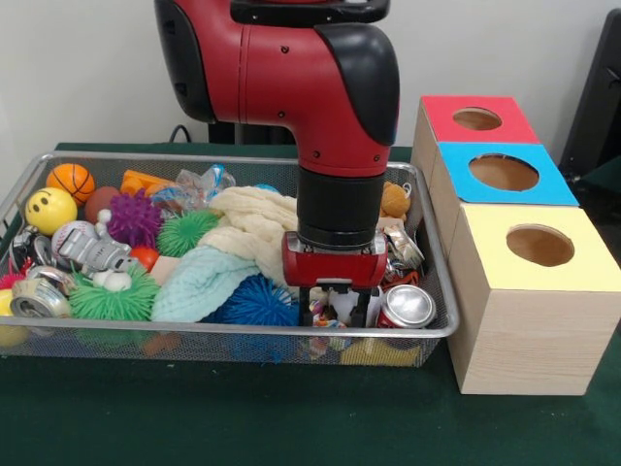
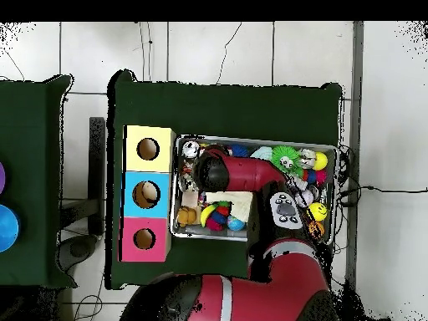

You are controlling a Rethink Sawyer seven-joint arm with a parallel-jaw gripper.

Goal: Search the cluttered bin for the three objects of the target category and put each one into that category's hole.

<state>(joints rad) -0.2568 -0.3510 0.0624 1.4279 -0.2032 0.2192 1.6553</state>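
The crushed can (image 1: 406, 307) stands upright in the basket's (image 1: 233, 335) near right corner, top facing up. At its nine o'clock the gripper (image 1: 335, 303) hangs low over the clutter; the jaws are apart. At three o'clock stand the boxes (image 1: 529, 291).

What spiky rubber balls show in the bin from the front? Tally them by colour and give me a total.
Purple spiky ball: 1
Green spiky balls: 2
Blue spiky ball: 1
Total: 4 showing in the front view; more may lie buried under the clutter.
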